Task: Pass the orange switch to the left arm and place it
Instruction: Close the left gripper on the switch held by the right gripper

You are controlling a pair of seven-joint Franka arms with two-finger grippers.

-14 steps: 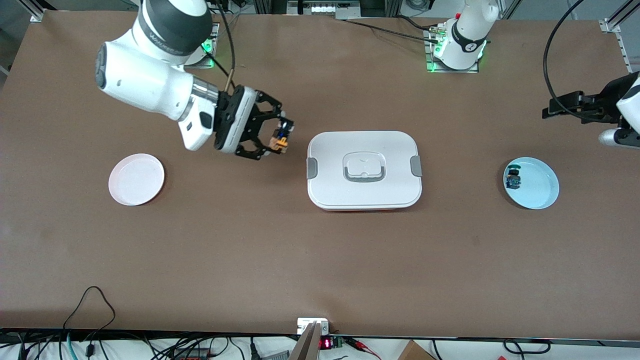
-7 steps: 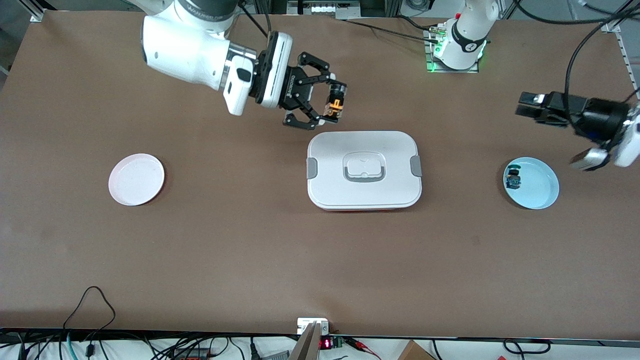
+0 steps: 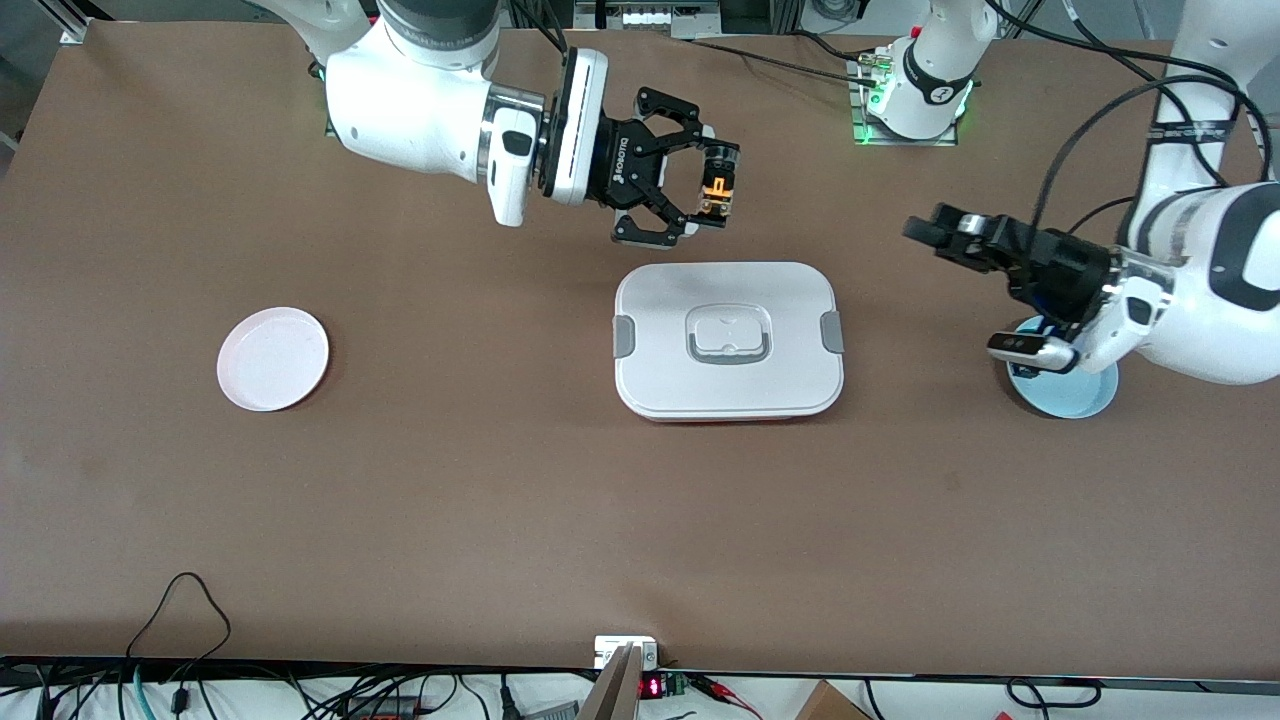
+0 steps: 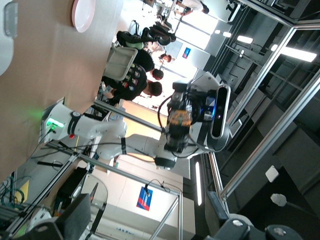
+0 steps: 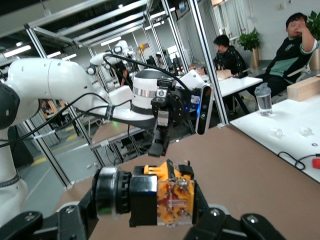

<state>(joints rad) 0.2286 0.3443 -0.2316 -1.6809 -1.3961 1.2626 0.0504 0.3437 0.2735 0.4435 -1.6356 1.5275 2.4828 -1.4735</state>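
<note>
The right gripper (image 3: pixel 722 190) is squeezing the orange switch (image 3: pixel 713 194) up above the table, just past the box (image 3: pixel 728 340). The open left gripper (image 3: pixel 925 230) is pointing at it from the left arm's end.

High front camera overlooks the table (image 3: pixel 400 500); horizontal wrist cameras face each other.

Right arm reached in from the front view's upper left, wrist level, right gripper (image 3: pixel 722 192) clamped on the orange switch (image 3: pixel 714 193). Left arm came in from the frame's right edge, left gripper (image 3: pixel 925 231) spread wide, pointing at its partner.
</note>
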